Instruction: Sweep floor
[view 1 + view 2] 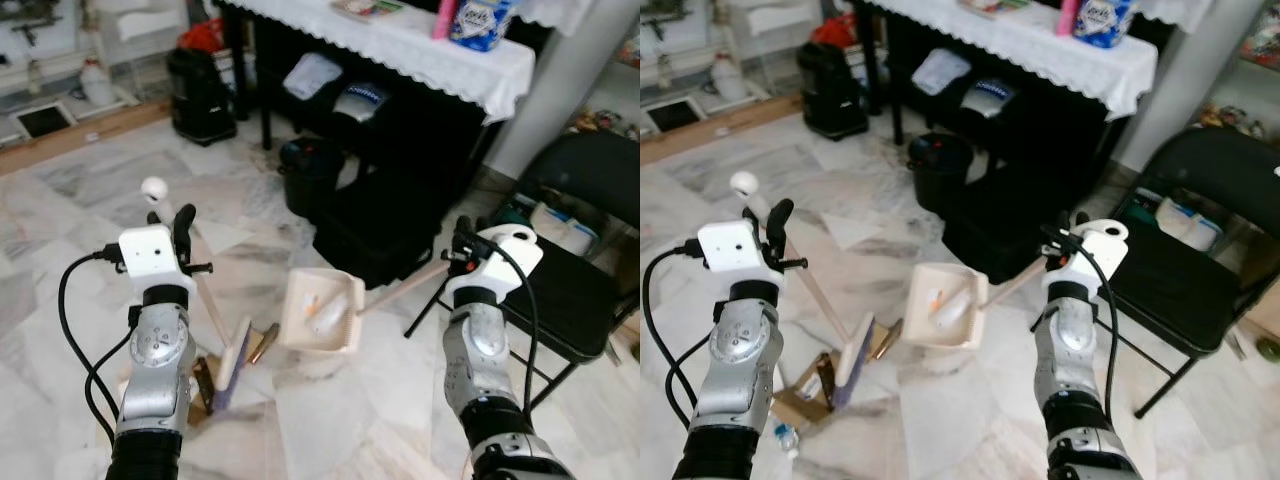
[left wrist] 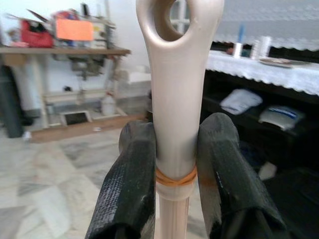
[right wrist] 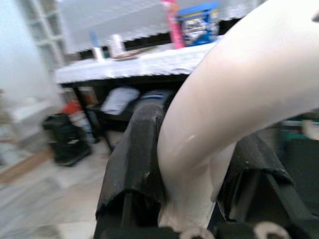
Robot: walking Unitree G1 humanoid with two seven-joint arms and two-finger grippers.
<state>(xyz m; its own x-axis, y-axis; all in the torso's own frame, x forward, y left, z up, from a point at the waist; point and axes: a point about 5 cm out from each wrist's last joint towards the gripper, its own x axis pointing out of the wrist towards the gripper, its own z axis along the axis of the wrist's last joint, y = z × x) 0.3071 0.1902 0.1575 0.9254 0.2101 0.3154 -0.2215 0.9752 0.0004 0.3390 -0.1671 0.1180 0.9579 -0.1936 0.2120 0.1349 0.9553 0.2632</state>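
My left gripper (image 1: 181,236) is shut on the upper end of a cream broom handle (image 2: 174,74), just below its hanging loop. The handle slants down to the broom head (image 1: 236,360), which rests on the marble floor. My right gripper (image 1: 463,247) is shut on the bent white handle (image 3: 239,84) of a cream dustpan (image 1: 322,310). The pan is held tilted just right of the broom head, with orange and white scraps inside. Brown cardboard litter (image 1: 201,386) and a small brown piece (image 1: 265,343) lie by the broom head.
A black table with a white lace cloth (image 1: 420,50) stands ahead, with a black bin (image 1: 310,175) and a black box (image 1: 385,235) under it. A black folding chair (image 1: 570,300) is close on the right. A black canister (image 1: 200,95) stands back left.
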